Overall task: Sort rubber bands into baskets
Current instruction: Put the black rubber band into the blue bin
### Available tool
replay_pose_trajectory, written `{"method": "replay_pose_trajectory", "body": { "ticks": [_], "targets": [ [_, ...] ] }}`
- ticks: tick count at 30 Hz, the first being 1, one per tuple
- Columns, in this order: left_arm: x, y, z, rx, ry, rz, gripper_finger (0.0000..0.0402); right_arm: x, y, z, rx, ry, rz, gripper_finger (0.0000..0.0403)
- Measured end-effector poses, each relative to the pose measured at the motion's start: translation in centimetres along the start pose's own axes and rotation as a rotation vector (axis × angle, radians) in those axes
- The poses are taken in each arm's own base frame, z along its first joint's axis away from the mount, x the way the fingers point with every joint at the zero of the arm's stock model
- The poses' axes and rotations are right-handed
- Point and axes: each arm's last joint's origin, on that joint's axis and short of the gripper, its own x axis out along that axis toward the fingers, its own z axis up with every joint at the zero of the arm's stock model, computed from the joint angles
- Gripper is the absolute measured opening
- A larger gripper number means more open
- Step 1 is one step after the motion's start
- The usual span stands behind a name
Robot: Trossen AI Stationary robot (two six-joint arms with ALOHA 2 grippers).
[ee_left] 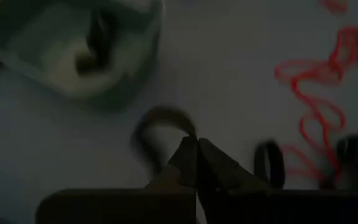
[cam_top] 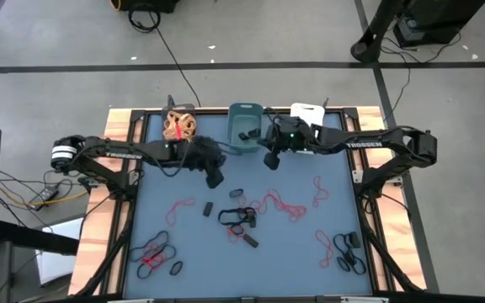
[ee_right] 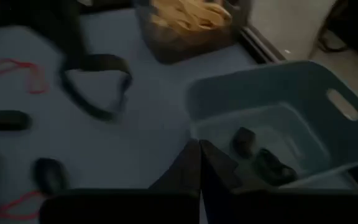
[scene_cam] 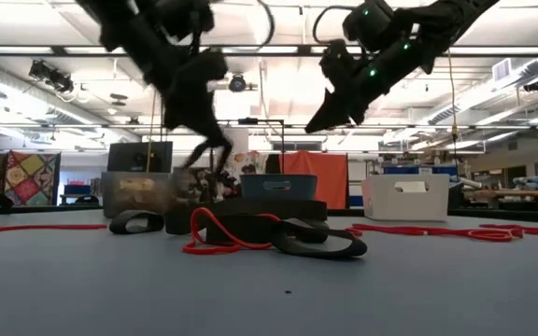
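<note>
Three baskets stand along the far edge: a dark grey one (cam_top: 179, 126) holding tan bands, a teal one (cam_top: 244, 130) holding black bands (ee_right: 260, 158), and a white one (cam_top: 308, 114). Red rubber bands (cam_top: 280, 204) and black ones (cam_top: 238, 217) lie loose across the blue table top. My left gripper (cam_top: 215, 178) hangs above the table, near the teal basket, shut on a black rubber band (ee_left: 160, 121). My right gripper (cam_top: 269, 160) hovers at the teal basket's near right corner, shut with nothing between its fingers (ee_right: 199, 152). My left gripper pinches one short stretch of the black band's loop (ee_left: 182, 134) between its two fingertips. The fingers slant down toward the table. The rest of the loop (ee_right: 95, 87) hangs open below them and looks clear of the table top.
More red and black bands lie in clusters at the near left (cam_top: 154, 257) and the near right (cam_top: 348, 248). In the low view, thick black bands (scene_cam: 316, 245) and a red one (scene_cam: 218, 233) lie close in front. The table's wooden frame (cam_top: 99, 210) borders the top.
</note>
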Motion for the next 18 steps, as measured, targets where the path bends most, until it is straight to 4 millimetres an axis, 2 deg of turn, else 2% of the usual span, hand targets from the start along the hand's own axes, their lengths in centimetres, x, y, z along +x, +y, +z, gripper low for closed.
{"method": "replay_pose_trajectory", "body": {
  "ticks": [5,9,13,18],
  "targets": [
    [-1.1,1.2,3.2,0.031,-0.093,0.026,0.0004,-1.5,0.9,0.1,0.015,0.032,0.002,0.0021],
    [-1.8,2.5,5.3,0.014,-0.182,0.069,0.0004,-2.4,2.6,-0.4,0.040,0.093,0.068,0.0028],
    [-2.2,3.7,6.9,-0.007,-0.304,0.095,0.0003,-3.1,4.4,-0.1,0.008,0.067,0.114,0.0021],
    [-2.2,5.3,7.9,-0.043,-0.394,0.107,0.0003,-4.3,5.8,0.0,0.000,0.054,0.133,0.0012]
  ]
}}
